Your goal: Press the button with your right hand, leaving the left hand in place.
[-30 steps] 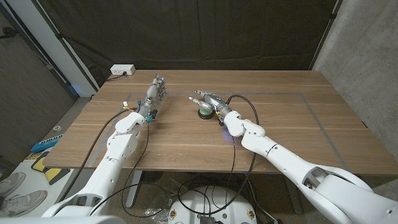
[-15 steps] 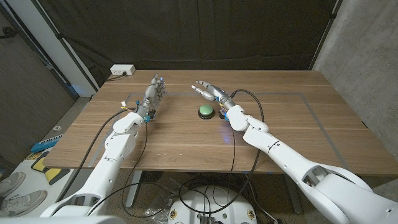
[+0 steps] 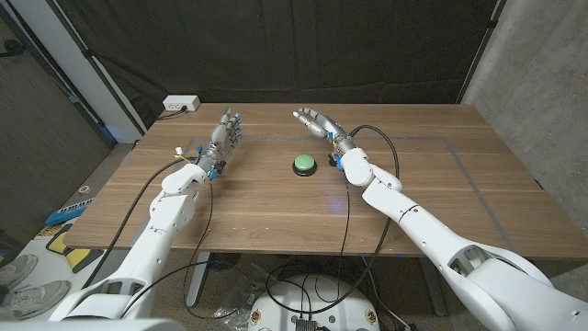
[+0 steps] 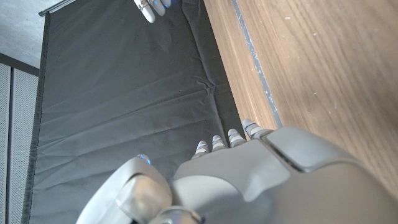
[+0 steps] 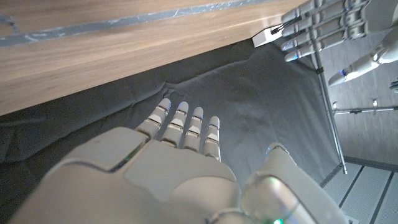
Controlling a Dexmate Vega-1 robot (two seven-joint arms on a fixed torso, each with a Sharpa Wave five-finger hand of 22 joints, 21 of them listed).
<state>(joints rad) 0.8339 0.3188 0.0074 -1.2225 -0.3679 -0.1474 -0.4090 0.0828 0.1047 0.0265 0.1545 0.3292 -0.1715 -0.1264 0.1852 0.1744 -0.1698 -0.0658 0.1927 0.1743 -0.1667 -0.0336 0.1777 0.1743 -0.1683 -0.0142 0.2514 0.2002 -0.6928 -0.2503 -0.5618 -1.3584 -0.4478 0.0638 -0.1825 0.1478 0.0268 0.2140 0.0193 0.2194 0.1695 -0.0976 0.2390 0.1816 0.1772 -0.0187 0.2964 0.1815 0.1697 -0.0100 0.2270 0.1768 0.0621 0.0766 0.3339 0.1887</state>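
Note:
The green round button (image 3: 303,165) on a dark base sits on the wooden table (image 3: 276,207) near its middle, uncovered. My right hand (image 3: 317,123) hovers beyond and to the right of it, fingers stretched out and apart, touching nothing. My left hand (image 3: 226,135) stands at the table's far left with fingers extended, holding nothing. The left wrist view looks along my left hand (image 4: 249,174) at the table edge and dark curtain. In the right wrist view my right hand (image 5: 168,162) has straight fingers, and the left hand's fingers (image 5: 323,25) appear across the table.
A white power strip (image 3: 181,104) lies at the table's far left corner. Black curtain hangs behind the table. A grey taped outline (image 3: 473,179) runs along the table's right part. Cables trail from both arms.
My right hand has lifted off the button and drawn back toward the far side, leaving the button uncovered. The left hand has stayed put.

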